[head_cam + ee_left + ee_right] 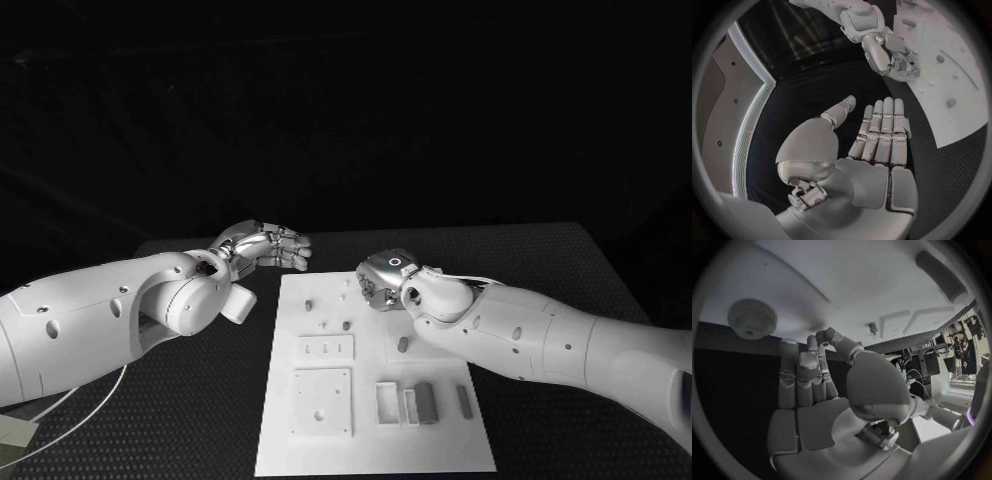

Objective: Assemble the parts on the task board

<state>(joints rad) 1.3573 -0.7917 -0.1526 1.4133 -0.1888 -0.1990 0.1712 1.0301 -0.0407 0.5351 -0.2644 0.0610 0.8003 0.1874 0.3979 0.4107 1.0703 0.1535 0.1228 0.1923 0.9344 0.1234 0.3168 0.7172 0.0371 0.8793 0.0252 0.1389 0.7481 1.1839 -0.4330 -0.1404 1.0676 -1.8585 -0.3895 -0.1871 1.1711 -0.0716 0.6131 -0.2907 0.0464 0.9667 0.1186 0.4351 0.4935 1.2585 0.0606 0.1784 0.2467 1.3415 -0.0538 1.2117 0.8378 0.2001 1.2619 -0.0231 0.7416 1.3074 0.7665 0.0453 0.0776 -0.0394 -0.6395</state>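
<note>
The white task board [375, 445] lies in the middle of the black table. Small grey parts stand on its far half, one a short peg [349, 323]; longer grey bars [426, 402] lie on its near right. My right hand [387, 282] hangs low over the board's far edge, fingers pointing down, and I see nothing in it. In the right wrist view its fingers [798, 375] reach toward a round knurled part [751, 317], with a thin peg [873, 328] beyond the thumb. My left hand [267, 247] floats open and flat off the board's far left corner, above bare table [804, 100].
A square plate and an oblong slotted one sit on the board's near left. A pale cable [72, 410] loops on the table under my left arm. The table's far edge runs just behind both hands.
</note>
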